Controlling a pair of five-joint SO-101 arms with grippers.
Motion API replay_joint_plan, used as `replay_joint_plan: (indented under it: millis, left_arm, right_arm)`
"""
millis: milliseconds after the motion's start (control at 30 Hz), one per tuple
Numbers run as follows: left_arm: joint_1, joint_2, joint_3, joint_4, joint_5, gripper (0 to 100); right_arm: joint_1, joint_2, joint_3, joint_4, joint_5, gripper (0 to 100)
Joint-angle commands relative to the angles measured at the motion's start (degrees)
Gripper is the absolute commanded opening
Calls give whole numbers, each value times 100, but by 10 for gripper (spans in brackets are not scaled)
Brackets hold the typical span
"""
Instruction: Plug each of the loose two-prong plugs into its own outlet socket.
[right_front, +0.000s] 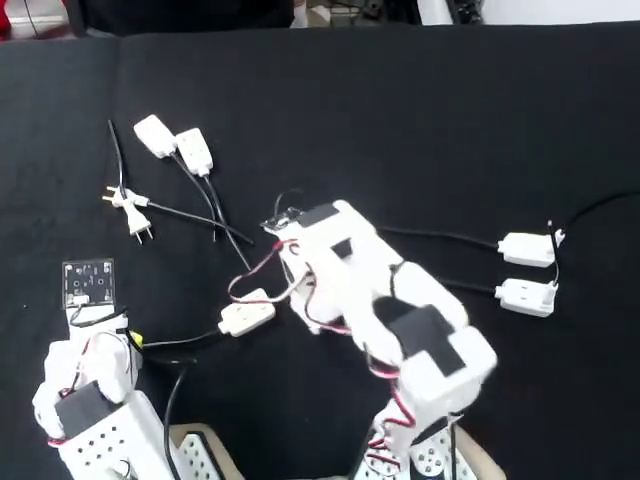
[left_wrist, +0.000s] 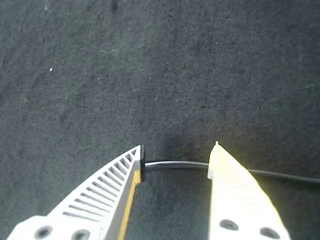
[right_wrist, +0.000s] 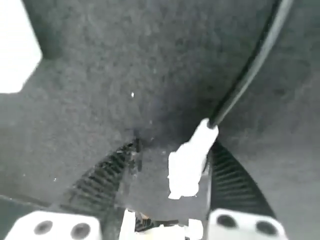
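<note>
**Black bench (right_front: 420, 130), plugs not yet seated**

Right gripper (right_wrist: 172, 145) sits mid-bench. Its fingers are spread around a white plug (right_wrist: 186, 165) that lies against one finger, black cord trailing away. Left gripper (left_wrist: 177, 150), near left, holds its fingers apart over a black cable (left_wrist: 175, 164). Loose plugs (right_front: 130, 208) lie far left, near two white sockets (right_front: 193, 150).

Nothing readable in any view. The small dark board (right_front: 88, 283) at near left showed only pale dots, not legible print. The loose two-prong plug (right_front: 130, 206) at far left was unmarked white.
</note>
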Motion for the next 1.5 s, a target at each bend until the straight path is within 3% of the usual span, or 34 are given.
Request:
replay_joint_plan:
  millis: [0,367,667,800,1133,1267,1467]
  left_arm:
    - [13,-53,-40,35,-35,220]
    - [13,-53,-40,35,-35,220]
    - [13,-53,-40,44,-35,220]
    - [4,-53,-40,44,-35,220]
    - [4,-53,-40,44,-35,220]
    - [4,-53,-40,44,-35,220]
    - [4,-53,-40,44,-35,220]
  right_arm:
    - [-62,769,-602,176,79,202]
    - [-44,1508,-1270,818,79,198]
    - [527,1473,-1262,941,466,196]
    - [571,1516,-1226,870,475,115]
    - [580,1481,-1253,818,492,105]
    - [571,1473,-1253,774,677,42]
    - [589,1473,-1420,765,633,34]
